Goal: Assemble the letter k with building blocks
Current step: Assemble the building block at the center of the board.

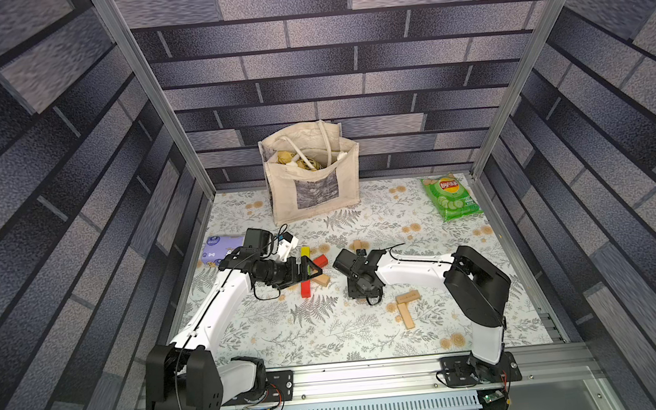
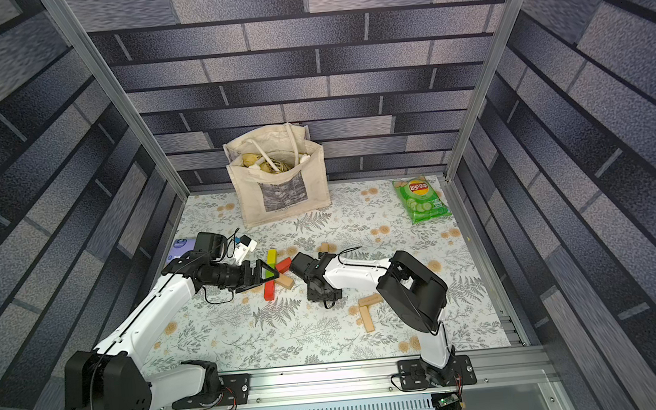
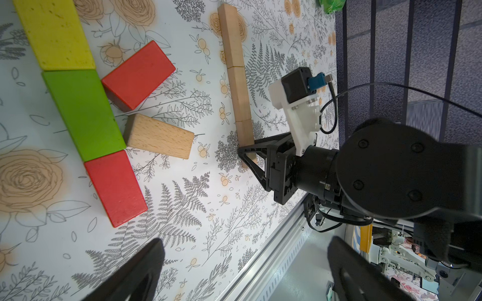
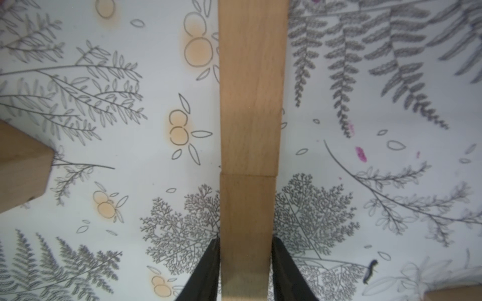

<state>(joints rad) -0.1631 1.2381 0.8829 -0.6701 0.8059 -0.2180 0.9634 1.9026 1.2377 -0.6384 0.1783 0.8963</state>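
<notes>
I'm finishing the tan stem (image 3: 238, 96): end block (image 4: 247, 208) sitting between my right claw (image 4: 245, 241) fingers, gripping or letting go I can't tell; left claw (image 3: 246, 242) gaping wide. Next I'm needing the loose tan blocks (image 1: 407, 296) to the right of it, laid slanted.

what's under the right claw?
Three tan blocks in a row; right claw straddles the end block. In both top views the right arm covers most of that row.

Both top views: high, looking down, whole table (image 1: 328, 334); wrist views: close, sharing tan stem (image 3: 236, 78).

left claw (image 3: 247, 271) spread wide, right claw (image 4: 245, 243) low, downturned
</notes>
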